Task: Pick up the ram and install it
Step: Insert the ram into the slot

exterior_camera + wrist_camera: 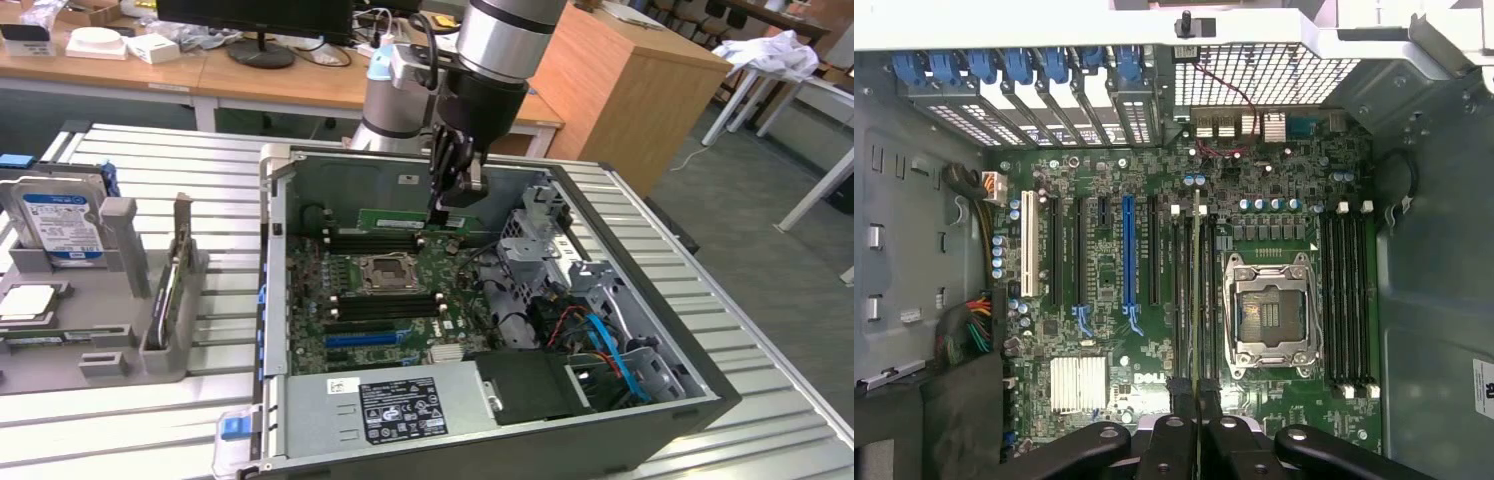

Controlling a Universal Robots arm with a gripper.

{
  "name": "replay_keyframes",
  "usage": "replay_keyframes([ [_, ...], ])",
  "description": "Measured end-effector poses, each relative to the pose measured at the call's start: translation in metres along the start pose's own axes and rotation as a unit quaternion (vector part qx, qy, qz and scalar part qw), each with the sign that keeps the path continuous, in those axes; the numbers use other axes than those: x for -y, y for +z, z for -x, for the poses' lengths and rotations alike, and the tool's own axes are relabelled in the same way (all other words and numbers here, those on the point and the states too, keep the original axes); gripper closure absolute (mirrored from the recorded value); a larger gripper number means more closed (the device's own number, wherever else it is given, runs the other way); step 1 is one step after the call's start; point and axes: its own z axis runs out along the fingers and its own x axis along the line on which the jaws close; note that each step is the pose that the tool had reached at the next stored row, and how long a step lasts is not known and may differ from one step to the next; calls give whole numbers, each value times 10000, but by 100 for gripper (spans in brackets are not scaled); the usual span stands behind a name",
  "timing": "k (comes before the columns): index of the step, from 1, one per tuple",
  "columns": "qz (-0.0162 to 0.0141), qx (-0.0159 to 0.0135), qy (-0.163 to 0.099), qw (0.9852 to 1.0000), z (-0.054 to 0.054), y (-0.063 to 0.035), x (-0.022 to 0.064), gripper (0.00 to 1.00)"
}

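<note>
The ram (411, 220), a thin green stick, hangs level inside the open computer case (694, 385), above the motherboard (334, 325). My gripper (442, 212) is shut on it near its middle and reaches straight down into the case. In the wrist view the ram (1197, 290) appears edge-on as a thin line between my black fingers (1172, 435). There it runs along the black memory slots (1181, 300) between the long blue slot (1127, 250) and the processor socket (1267, 310). It is held clear above the board, not seated.
A second bank of black slots (1346, 300) lies beyond the socket. The grey power supply (400, 405) and drive cage (547, 240) crowd the case's near and right sides. A hard drive (60, 225) stands in a grey holder (120, 330) at the exterior view's left.
</note>
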Motion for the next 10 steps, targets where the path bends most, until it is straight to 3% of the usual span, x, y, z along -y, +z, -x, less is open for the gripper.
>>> replay_keyframes([
  [10,-1,0,0,10000,0,59,4,88],
])
